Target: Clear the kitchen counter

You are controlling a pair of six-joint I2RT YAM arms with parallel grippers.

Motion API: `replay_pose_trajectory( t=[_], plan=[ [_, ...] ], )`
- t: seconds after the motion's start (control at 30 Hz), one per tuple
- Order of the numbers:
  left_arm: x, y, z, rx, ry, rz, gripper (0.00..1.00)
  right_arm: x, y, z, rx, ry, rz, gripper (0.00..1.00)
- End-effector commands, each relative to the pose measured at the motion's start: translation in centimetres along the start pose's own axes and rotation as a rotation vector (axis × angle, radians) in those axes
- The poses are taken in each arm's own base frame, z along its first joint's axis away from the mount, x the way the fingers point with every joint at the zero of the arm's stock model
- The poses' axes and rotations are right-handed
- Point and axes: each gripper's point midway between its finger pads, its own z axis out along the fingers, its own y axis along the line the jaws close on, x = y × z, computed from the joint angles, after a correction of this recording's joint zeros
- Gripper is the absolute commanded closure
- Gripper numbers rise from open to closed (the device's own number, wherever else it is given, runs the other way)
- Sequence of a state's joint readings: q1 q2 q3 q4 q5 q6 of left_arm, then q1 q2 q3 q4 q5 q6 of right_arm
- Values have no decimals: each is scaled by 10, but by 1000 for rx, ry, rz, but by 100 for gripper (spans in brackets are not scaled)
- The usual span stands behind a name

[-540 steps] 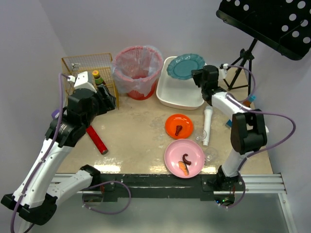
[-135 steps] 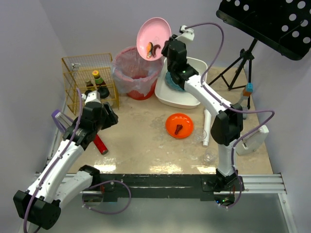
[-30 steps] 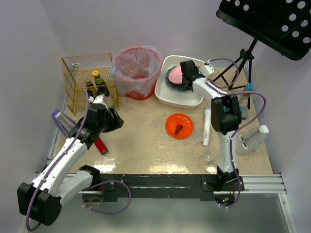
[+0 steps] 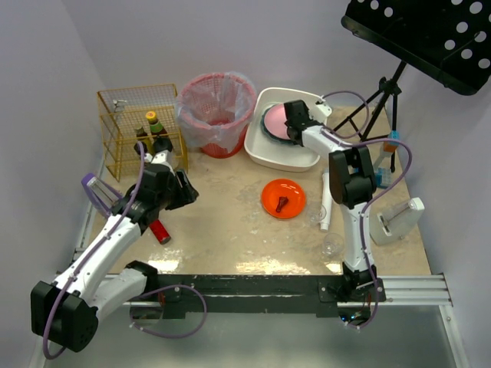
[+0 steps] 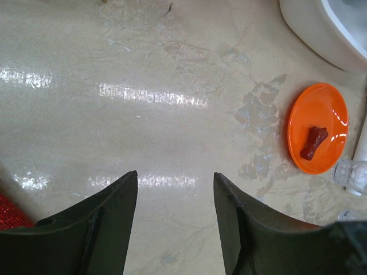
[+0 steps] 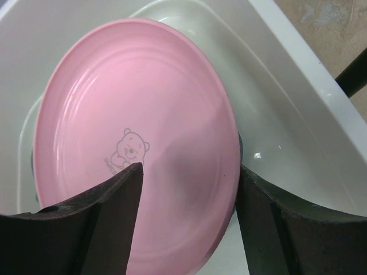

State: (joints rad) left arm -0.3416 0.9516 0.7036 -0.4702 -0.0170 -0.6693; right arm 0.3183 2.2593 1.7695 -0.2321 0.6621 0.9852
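My right hand point(image 6: 189, 177) stands open over the white tub point(image 6: 298, 74) at the far side. Its fingers are spread above the pink plate point(image 6: 137, 137) lying inside, and it grips nothing. My left hand point(image 5: 175, 180) hangs open and empty above the surface point(image 5: 143, 57), which spreads beneath both arms. An orange plate point(image 5: 318, 129) holding a red scrap point(image 5: 313, 142) sits on it to the right.

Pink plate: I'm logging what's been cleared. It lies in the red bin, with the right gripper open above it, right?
Not quite. The pink plate lies in the white tub, as the right wrist view shows. The right gripper is indeed open above it.
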Motion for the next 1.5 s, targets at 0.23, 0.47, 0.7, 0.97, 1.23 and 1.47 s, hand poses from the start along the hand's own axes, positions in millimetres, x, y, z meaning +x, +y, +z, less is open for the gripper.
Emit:
replay_pose_trajectory(
  t=[0.23, 0.47, 0.7, 0.97, 1.23, 1.47],
  plan=[
    [0, -6, 2, 45, -6, 3, 41, -20, -1, -7, 28, -38, -60, 27],
    [-1, -6, 3, 47, -11, 16, 40, -44, -7, -33, 13, -68, -56, 23],
    [-5, -18, 4, 100, -15, 47, 36, -81, 6, -87, -174, -83, -96, 24],
    [3, -53, 14, 191, -6, 98, 13, -87, 26, -167, -554, -2, -213, 14],
    [33, -106, 38, 325, 43, 144, 10, -97, 25, -242, -811, 38, -379, 13],
    [32, -150, 53, 452, 8, 167, 10, -114, 15, -309, -1012, 2, -345, 14]
  ],
)
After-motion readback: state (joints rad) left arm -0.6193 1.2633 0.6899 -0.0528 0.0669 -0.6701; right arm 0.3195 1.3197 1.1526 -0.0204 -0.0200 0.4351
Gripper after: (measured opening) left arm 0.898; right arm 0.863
